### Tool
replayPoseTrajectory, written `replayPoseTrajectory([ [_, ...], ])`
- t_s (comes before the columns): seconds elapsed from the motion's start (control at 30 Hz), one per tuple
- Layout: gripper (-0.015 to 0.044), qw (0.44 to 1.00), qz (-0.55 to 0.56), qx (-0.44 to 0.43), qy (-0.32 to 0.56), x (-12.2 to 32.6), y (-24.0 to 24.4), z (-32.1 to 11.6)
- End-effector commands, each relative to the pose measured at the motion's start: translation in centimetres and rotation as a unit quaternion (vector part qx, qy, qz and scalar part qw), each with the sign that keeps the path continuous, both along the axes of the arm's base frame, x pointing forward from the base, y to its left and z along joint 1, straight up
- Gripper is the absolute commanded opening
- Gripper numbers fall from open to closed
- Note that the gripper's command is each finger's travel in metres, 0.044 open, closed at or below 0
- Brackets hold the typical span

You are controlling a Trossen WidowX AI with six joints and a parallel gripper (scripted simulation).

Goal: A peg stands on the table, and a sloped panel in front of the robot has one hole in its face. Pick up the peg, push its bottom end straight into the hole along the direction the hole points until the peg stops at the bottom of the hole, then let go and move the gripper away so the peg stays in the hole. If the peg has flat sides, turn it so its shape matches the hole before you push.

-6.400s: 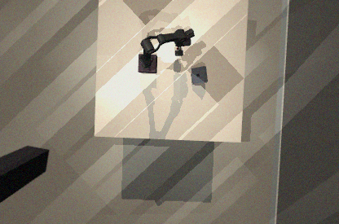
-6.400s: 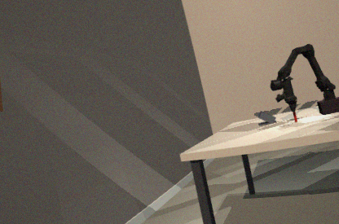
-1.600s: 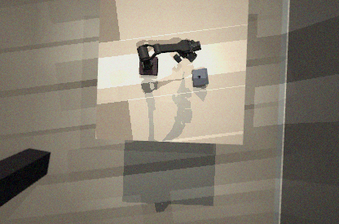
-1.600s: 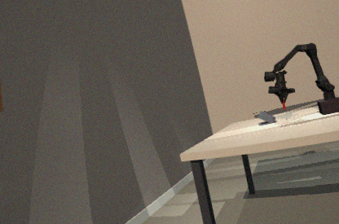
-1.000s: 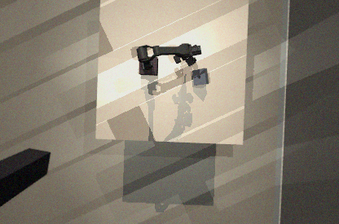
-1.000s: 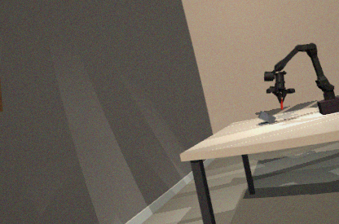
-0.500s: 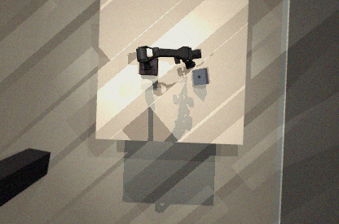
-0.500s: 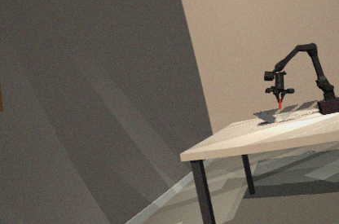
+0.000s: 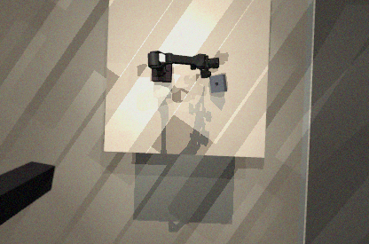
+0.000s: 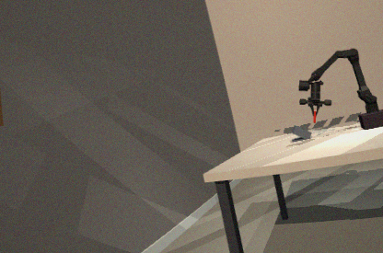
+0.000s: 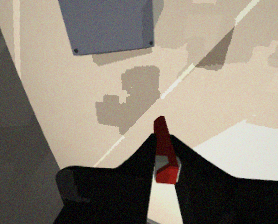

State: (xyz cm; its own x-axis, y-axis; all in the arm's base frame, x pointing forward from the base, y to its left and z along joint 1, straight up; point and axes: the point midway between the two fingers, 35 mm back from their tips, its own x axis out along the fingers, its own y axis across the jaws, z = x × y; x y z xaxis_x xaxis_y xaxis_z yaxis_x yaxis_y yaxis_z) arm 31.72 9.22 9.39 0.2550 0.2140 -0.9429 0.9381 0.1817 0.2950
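Peg point(image 10: 315, 117) point(image 11: 164, 150), red and flat-sided, is pinched between the narrowly set fingers of the gripper point(image 9: 206, 74) point(image 10: 315, 111) point(image 11: 161, 138); it points down, close to upright in the exterior view, with its lower end sticking out past the fingertips and raised above the table point(image 9: 133, 32) point(image 10: 260, 160) point(image 11: 60, 110); in the wrist view its upper end shows bright red between the black fingers and its lower end dark red. Blue-grey sloped panel point(image 9: 222, 78) point(image 10: 302, 132) point(image 11: 112, 25) stands to the right of the gripper and a little nearer in the top view, apart from the peg; its small dark hole point(image 9: 216, 83) shows in the top view, with nothing in it; in the exterior view the panel lies low on the left of the peg; in the wrist view it is at the far left, two dark dots at its near corners. Black arm point(image 9: 183, 59) point(image 10: 357, 69) reaches rightward in the top view from its dark base point(image 9: 168, 79) point(image 10: 371, 121); in the exterior view it arches over from the right, with the gripper hanging downward.
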Motion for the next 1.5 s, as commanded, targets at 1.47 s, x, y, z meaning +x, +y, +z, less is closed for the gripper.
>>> replayPoseTrajectory([
  [1.47,0.0000,0.943,-0.310,0.118,0.002,2.1,-5.8,1.0],
])
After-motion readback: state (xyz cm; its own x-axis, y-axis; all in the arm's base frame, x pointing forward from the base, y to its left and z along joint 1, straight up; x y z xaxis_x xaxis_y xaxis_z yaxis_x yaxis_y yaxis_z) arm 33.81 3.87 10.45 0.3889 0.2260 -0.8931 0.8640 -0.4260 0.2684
